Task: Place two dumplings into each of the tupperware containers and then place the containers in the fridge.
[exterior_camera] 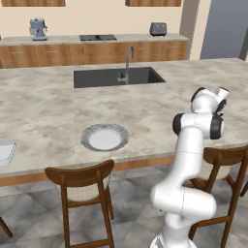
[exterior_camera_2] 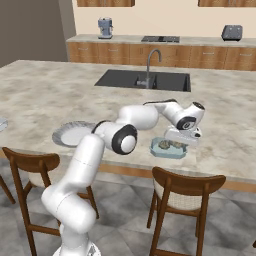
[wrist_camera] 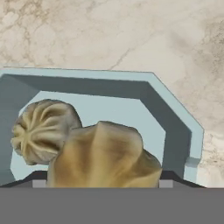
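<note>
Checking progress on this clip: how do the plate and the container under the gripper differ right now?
The plate is round, white with a grey rim, and bare; the container is a pale blue tray with cut corners and raised walls, holding two dumplings. The plate sits clear of the arm, while the container lies beneath the open gripper. Both rest near the front edge of the same counter.
</note>
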{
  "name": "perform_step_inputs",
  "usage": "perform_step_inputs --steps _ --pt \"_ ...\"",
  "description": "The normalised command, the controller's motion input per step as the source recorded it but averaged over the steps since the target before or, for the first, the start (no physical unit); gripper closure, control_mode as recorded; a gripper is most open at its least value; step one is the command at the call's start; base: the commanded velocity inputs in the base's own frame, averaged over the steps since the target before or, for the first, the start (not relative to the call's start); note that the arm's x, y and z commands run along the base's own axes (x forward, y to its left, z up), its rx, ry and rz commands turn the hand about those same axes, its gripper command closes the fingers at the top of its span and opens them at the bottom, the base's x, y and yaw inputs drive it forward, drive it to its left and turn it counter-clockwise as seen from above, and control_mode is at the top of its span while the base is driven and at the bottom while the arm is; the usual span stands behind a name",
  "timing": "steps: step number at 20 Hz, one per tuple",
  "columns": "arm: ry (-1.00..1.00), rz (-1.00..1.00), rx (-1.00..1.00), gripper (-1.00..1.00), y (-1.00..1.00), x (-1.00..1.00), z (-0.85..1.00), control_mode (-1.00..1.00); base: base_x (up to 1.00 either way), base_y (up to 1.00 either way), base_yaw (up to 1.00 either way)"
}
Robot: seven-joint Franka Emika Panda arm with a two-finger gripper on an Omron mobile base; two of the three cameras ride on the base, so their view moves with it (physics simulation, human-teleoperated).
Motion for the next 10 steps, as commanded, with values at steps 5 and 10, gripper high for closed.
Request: perform_step_inputs --steps 5,10 --pt "0.00 0.03 -0.02 1.00 0.05 0.00 -0.28 -1.00 0.00 0.00 0.00" --pt "0.00 0.01 0.00 -1.00 0.01 -0.04 -0.03 -1.00 0.00 0.00 0.00"
